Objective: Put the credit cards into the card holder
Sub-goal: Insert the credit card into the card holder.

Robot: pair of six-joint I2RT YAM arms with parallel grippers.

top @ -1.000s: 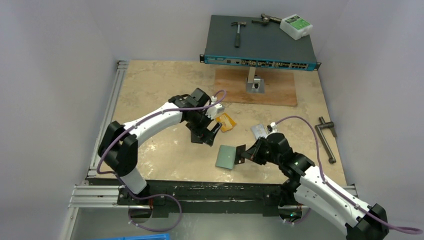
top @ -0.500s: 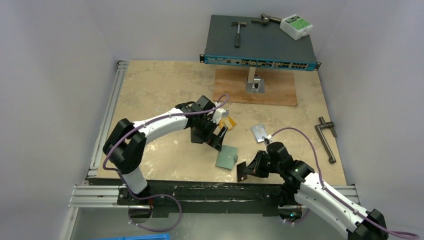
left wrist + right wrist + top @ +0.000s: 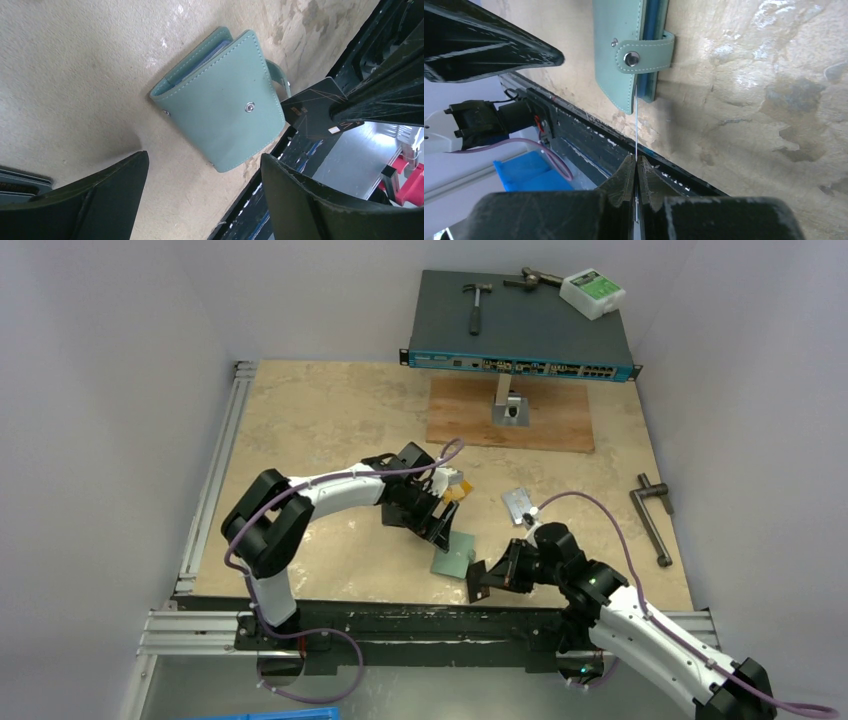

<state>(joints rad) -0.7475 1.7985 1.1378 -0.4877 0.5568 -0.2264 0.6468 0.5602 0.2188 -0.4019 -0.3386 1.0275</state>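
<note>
1. Card holder (image 3: 220, 105): a teal fold-over wallet with pale blue lining. It lies flat on the stone-patterned table (image 3: 330, 420) near the front edge, between the two arms. A snap stud shows on its upper face and the tab loops round one side.
2. Left gripper (image 3: 442, 530): poised directly above the card holder with its jaws spread wide and nothing between them. Seen from the left wrist, its black fingers (image 3: 100, 200) frame the wallet without touching it.
3. Right gripper (image 3: 636, 165): low over the table, just beside the holder on the near-right, with its jaws pinched together on the dark credit card.
4. Dark credit card (image 3: 310, 112): thin, black-faced with pale markings. From the right wrist it shows edge-on as a fine line. Its far edge meets the holder's open side just beneath the snap tab; whether it has entered a pocket cannot be told.
5. Orange credit card (image 3: 457, 490): on the table behind the left gripper, partly hidden by the wrist.
6. Silver-grey credit card (image 3: 518, 504): flat on the table, just behind the right arm's wrist and apart from the holder.
7. Network switch (image 3: 520, 325): raised on a stand at the far edge, over a wooden board (image 3: 560, 420). On its lid are a hammer (image 3: 475, 305) and a white box (image 3: 592, 292).
8. Metal handle (image 3: 655, 520): lying at the table's right edge.
</note>
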